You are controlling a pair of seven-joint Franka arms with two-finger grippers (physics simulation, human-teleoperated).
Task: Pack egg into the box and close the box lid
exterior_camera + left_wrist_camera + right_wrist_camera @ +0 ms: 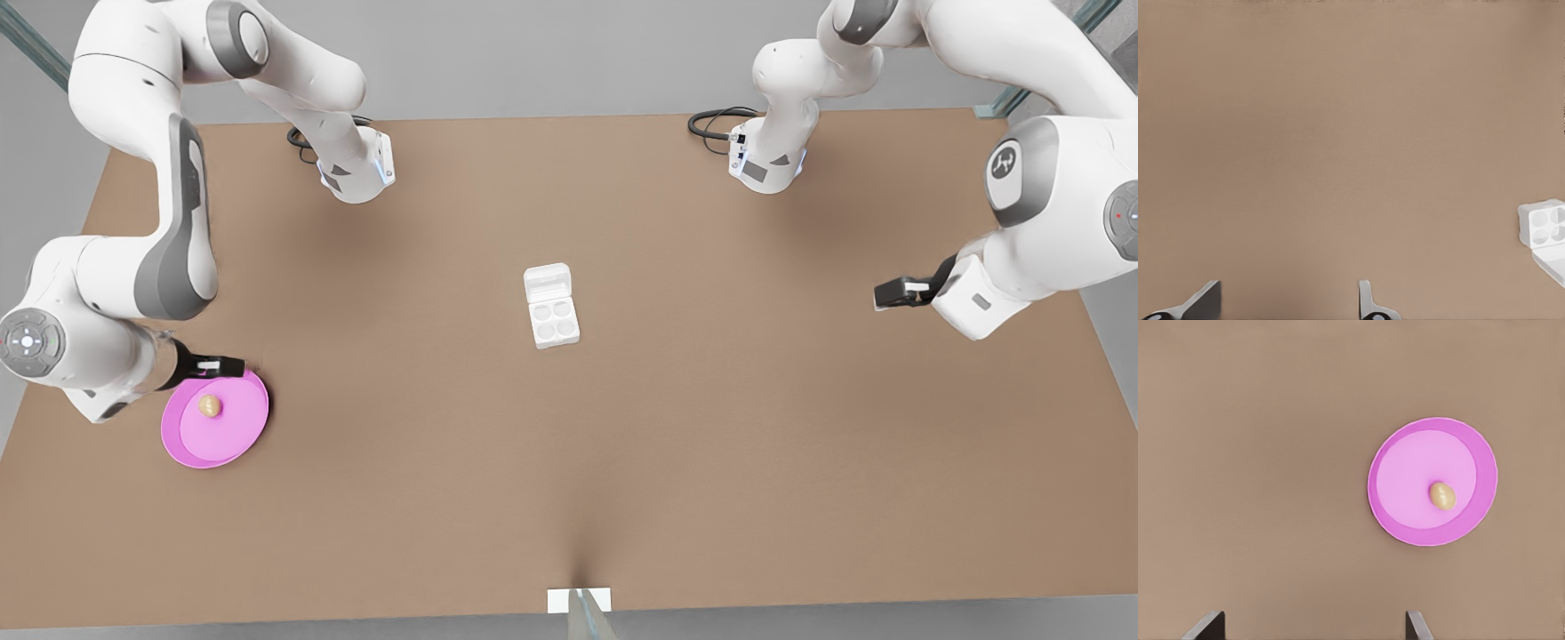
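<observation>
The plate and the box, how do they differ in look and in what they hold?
The plate is round and pink; the box is white and rectangular, with four round cups. The plate holds the egg; the box's cups are empty, its lid open. The plate lies at the front view's left by the right tool; the box sits mid-table. Both rest flat on the table.

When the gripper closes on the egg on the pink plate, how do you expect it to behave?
The egg is smooth and oval, so it may well roll or squirt sideways under an off-centre pinch. It lies loose on the pink plate, whose flat floor would probably let it slide. Being tiny, it is probably light.
</observation>
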